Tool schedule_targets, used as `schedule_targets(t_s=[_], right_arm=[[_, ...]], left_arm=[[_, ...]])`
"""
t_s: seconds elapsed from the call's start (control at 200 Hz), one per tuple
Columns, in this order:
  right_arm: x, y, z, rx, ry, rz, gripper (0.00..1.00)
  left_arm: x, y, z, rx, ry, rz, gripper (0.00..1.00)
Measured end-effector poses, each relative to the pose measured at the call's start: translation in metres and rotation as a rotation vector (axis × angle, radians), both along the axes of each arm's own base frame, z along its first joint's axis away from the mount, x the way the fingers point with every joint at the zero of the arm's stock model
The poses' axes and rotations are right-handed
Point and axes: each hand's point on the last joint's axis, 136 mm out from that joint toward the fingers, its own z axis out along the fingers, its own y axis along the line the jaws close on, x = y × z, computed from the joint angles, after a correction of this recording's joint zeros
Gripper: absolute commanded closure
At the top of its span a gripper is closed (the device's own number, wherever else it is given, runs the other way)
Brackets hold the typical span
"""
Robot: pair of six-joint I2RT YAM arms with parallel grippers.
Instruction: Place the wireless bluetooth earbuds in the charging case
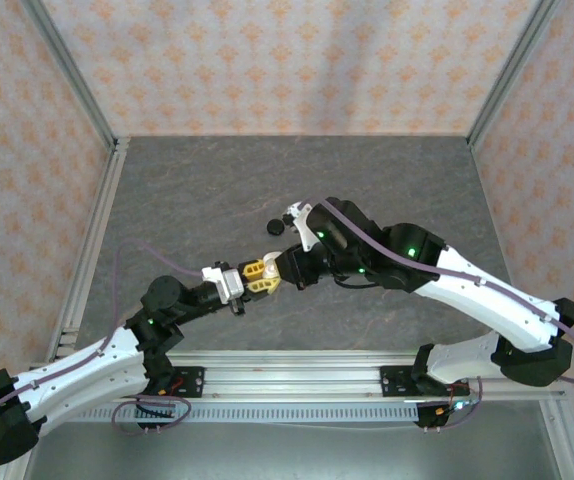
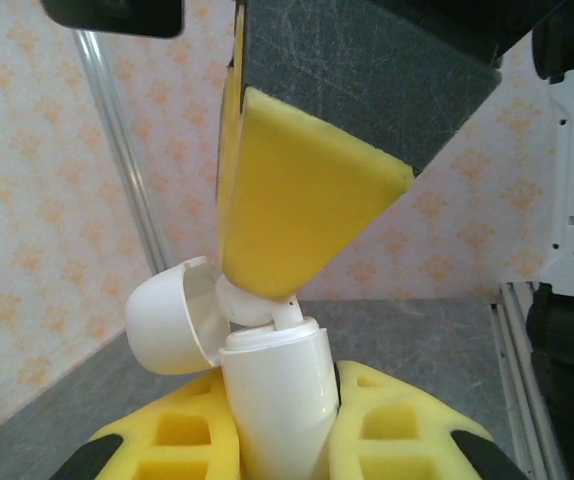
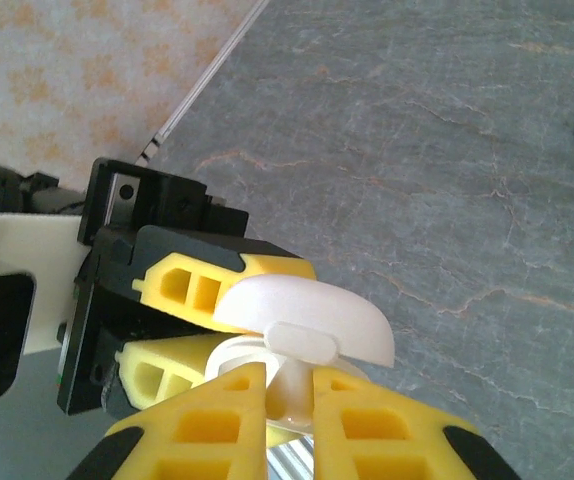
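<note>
**Left gripper** [image 1: 258, 277]: over the near middle of the table [image 1: 197, 190]. Its yellow fingers [image 2: 397, 425] are clamped on either side of the case.

**Case** [image 2: 277, 400]: white and rounded. It is held sideways between the left fingers with its mouth toward the right gripper.

**Lid** [image 2: 162, 320]: hinged open and swung off to one side of the case mouth. In the right wrist view it shows as a white dome [image 3: 307, 315].

**Right gripper** [image 1: 285, 268]: meets the left gripper tip to tip. Its yellow fingers [image 3: 207, 425] are pinched together on an earbud.

**Earbud** [image 2: 242, 300]: white, one piece. Its head sits just under the right fingertip at the case mouth, with the stem pointing into the opening. I cannot tell how far in it sits.

**Black item** [image 1: 277, 226]: small and rounded, lying on the table just beyond the two grippers and touching neither. It is too small to tell whether it is a case or an earbud.

**Table:** grey, stone-patterned top.
</note>
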Motion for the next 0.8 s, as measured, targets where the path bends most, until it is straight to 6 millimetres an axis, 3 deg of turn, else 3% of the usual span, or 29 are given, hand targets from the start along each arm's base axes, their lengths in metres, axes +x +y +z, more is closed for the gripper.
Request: schedule_targets(t_s=[0.485,0.801], right_arm=[[-0.008,-0.006,-0.006,-0.098,-0.131,0.193,0.82],[-0.01,-0.011,-0.02,-0.17,-0.139,0.243,0.7]], left_arm=[[-0.005,-0.01,-0.006,0.026,0.042,-0.069,1.0],[-0.004,-0.016,-0.017,0.047,0.085,-0.088,1.0]])
